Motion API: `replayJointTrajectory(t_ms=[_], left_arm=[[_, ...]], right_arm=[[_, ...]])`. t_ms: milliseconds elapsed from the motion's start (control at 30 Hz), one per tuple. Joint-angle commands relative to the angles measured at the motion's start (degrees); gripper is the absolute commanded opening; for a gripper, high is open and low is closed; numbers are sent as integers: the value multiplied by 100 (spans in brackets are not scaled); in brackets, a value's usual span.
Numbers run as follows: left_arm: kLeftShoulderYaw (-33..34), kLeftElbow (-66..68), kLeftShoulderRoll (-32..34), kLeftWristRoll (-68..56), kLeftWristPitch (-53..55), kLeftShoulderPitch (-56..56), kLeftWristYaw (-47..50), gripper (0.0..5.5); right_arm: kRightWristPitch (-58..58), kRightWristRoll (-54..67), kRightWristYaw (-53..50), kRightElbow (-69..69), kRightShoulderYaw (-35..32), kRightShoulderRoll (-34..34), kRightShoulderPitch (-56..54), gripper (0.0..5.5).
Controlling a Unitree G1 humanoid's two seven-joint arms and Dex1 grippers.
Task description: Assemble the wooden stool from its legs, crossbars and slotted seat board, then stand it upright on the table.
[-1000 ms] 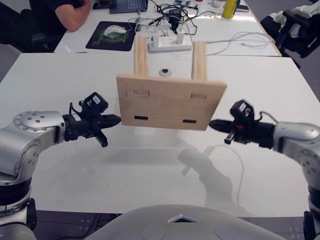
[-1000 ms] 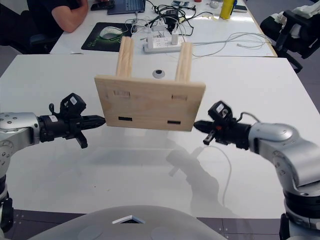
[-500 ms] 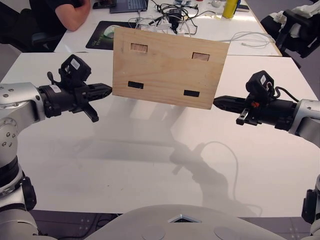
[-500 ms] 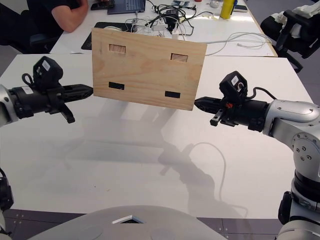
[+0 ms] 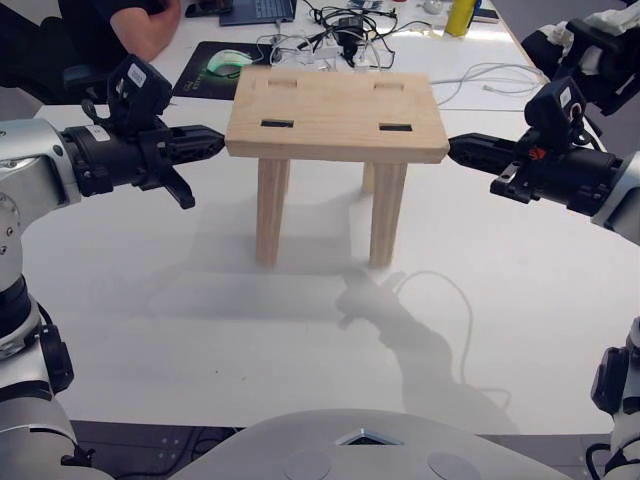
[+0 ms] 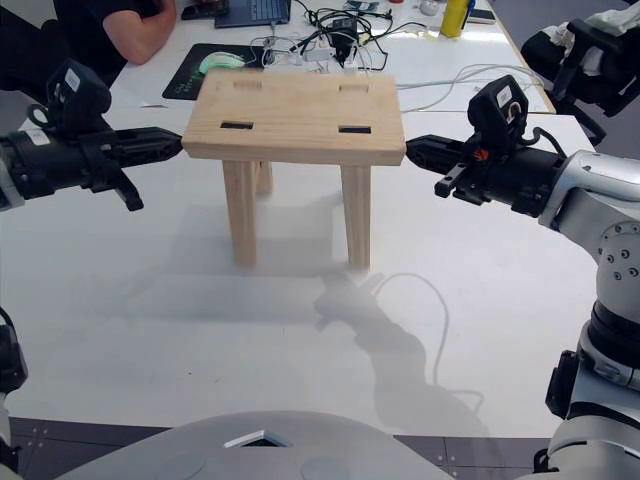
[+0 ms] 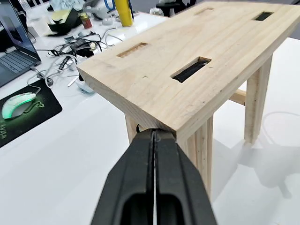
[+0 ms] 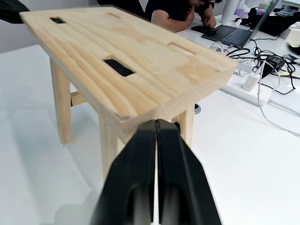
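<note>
The left end effector [image 5: 214,136] has its fingers pressed together into a narrow point, the tip touching the left end of the seat board [image 5: 335,108]. The right end effector [image 5: 456,148] is likewise closed to a point against the right end. Between them the stool [image 6: 295,120] is upright, its legs [image 5: 270,210] pointing down to the white bench [image 5: 150,300] and its slots [image 5: 277,124] facing up. The seat's long axis runs left to right, from one end effector to the other. A crossbar [image 7: 239,96] joins the legs beneath the seat.
</note>
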Motion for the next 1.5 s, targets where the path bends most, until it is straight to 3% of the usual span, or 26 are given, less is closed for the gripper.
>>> replayJointTrajectory(t_ms=[33, 267, 400, 467, 567, 700, 833, 967, 1233, 1500], left_arm=[[-554, 82, 149, 139, -692, -10, -418, 3], [-760, 158, 733, 682, -1550, 1176, -762, 3], [-519, 1118, 603, 1092, -2338, 1446, -639, 17], [-743, 2241, 561, 1879, -3246, 1696, -219, 41], [-819, 4072, -187, 2623, -4686, 1740, 752, 73], [-147, 5618, -1815, 2428, -6091, 1345, 2279, 73], [132, 6045, -2826, 2292, -6951, 882, 3210, 73], [424, 7007, -3214, 2504, -7833, 111, 4305, 73], [415, 8428, -3233, 2731, -8891, -983, 4082, 73], [214, 8717, -3350, 2952, -9468, -1308, 3649, 73]], right_arm=[[-474, -24, 305, -99, 462, -40, -21, 0], [-1196, -717, 400, -33, 736, -405, 1041, 0], [-1853, -1309, 125, 728, 662, -280, 1156, 0], [-2464, -1977, -252, 1409, 896, -124, 1263, 0], [-3378, -2519, -1321, 2656, 752, 841, 1234, 0], [-4627, -2753, -2638, 4376, 394, 2065, 723, 0], [-5219, -3069, -3334, 5742, 459, 2410, -126, 0], [-6256, -3005, -3274, 6895, 235, 2563, -843, 0], [-7518, -3400, -3756, 8317, 210, 2689, -1823, 0], [-8013, -3741, -3998, 8823, 313, 2718, -2133, 0]])
